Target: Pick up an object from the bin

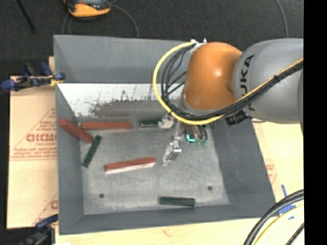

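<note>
Fingers (171, 154) at right end of red-brown stick (130, 165); green stick (177, 201) close by

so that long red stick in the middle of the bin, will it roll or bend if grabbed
The red stick looks flat and lies flush on the bin floor, so it probably won't roll. Its straight outline suggests stiff, not floppy. Grabbed at the end nearest the gripper, it may tilt.

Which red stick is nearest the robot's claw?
The red stick in the bin's middle, its right end beside the gripper; the other two lie far left.
</note>
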`<state>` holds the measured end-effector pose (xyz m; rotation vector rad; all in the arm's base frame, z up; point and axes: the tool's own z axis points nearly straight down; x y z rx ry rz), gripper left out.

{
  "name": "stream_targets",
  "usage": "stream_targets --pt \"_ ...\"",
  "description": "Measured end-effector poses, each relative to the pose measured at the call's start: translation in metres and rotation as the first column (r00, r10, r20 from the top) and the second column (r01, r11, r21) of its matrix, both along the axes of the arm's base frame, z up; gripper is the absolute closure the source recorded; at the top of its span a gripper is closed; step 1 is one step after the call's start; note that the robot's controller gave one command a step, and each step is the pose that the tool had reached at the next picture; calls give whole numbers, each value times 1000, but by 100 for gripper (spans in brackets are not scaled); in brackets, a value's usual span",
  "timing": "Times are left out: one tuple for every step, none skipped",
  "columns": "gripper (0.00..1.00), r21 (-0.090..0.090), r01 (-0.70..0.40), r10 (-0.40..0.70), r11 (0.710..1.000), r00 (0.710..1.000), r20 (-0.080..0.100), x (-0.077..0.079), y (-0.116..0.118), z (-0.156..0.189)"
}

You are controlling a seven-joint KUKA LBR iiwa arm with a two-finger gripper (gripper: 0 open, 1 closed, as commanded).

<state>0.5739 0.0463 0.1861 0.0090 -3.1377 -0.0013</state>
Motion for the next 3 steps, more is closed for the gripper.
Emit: stream_targets --pt "0 0 1 -1 1000 1000 7 2 0 4" --pt "100 6 -120 120 993 993 3 23 12 -98" --pt "0 1 -118 118 993 992 33 26 11 -104"
